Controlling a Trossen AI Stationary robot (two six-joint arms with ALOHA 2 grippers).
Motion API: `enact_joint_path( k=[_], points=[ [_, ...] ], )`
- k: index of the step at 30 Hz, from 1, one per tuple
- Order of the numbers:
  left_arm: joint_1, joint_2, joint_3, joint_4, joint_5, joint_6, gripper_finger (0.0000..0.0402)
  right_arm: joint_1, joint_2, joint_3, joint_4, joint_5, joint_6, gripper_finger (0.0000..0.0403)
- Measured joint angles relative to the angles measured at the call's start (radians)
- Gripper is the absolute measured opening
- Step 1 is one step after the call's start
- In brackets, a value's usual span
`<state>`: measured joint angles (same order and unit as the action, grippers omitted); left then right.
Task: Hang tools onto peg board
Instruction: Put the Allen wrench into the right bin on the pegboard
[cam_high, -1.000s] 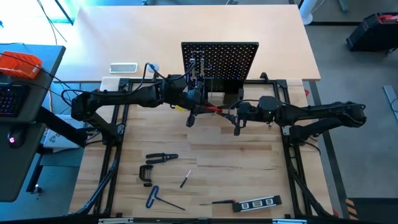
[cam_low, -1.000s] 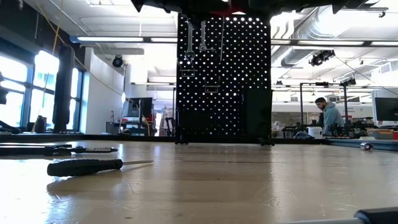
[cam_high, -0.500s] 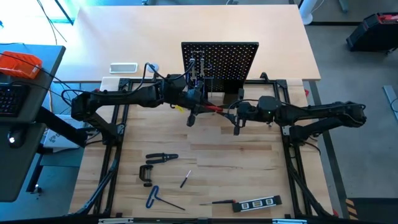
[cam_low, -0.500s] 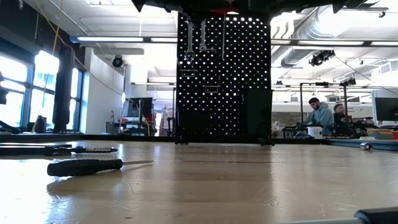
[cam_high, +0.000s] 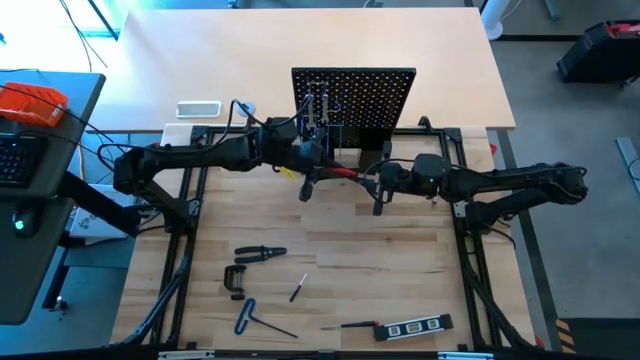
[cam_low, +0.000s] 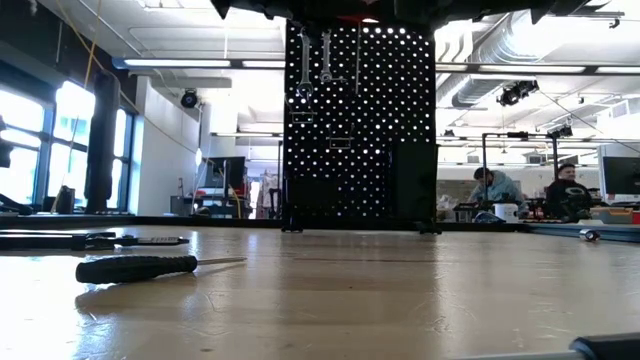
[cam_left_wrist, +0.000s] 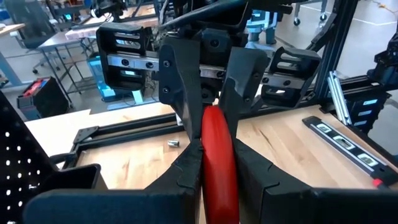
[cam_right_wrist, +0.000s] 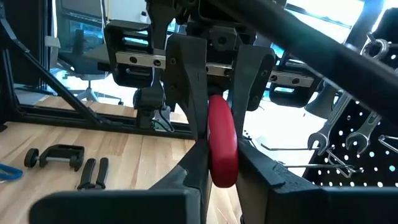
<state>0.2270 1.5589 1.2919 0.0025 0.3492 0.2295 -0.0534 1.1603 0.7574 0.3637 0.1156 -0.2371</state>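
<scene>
A red-handled tool (cam_high: 338, 174) hangs level above the table in front of the peg board (cam_high: 353, 100), between my two grippers. My left gripper (cam_high: 312, 178) is shut on its left end, and my right gripper (cam_high: 376, 185) is shut on its right end. Two silver wrenches (cam_low: 305, 70) hang high on the peg board (cam_low: 358, 120). Lying flat on the near table are pliers (cam_high: 260, 254), a C-clamp (cam_high: 235, 280), a blue hex key (cam_high: 248, 318), a small screwdriver (cam_high: 298, 289) and a level (cam_high: 412, 327). My left gripper pinches the red handle (cam_left_wrist: 217, 180) between its two fingers. It comes level from the table's left, with the fingers lying along the handle. The tool is lifted clear of the table. My right gripper pinches the other end of the red handle (cam_right_wrist: 222, 168) between its two fingers. It comes level from the table's right, facing the left gripper, and its fingers also lie along the handle. The tool spans the gap between the two grippers.
Black holder boxes (cam_high: 345, 135) stand at the peg board's base, just behind the grippers. A white tray (cam_high: 198, 108) lies on the far table at the left. People sit in the room beyond (cam_low: 495, 190). Bare wood lies between the grippers and the loose tools.
</scene>
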Motion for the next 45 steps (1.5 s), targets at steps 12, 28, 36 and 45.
enact_joint_path(
  k=[12, 28, 36, 45],
  points=[
    [0.004, -0.015, 0.001, -0.020, -0.079, 0.006, 0.0097, -0.041, 0.000, 0.000, 0.017, 0.009, 0.037, 0.0037],
    [0.034, -0.267, 0.001, -0.401, -0.278, 0.031, 0.0229, -0.218, -0.002, 0.159, -0.006, 0.003, -0.060, 0.0037],
    [-0.019, -0.278, -0.002, -0.601, -0.280, -0.024, 0.0223, -0.401, 0.163, 0.339, -0.036, -0.177, -0.026, 0.0037],
    [-0.113, -0.272, -0.003, -0.660, -0.313, -0.053, 0.0222, -0.433, 0.192, 0.411, -0.049, -0.220, -0.057, 0.0037]
  ],
)
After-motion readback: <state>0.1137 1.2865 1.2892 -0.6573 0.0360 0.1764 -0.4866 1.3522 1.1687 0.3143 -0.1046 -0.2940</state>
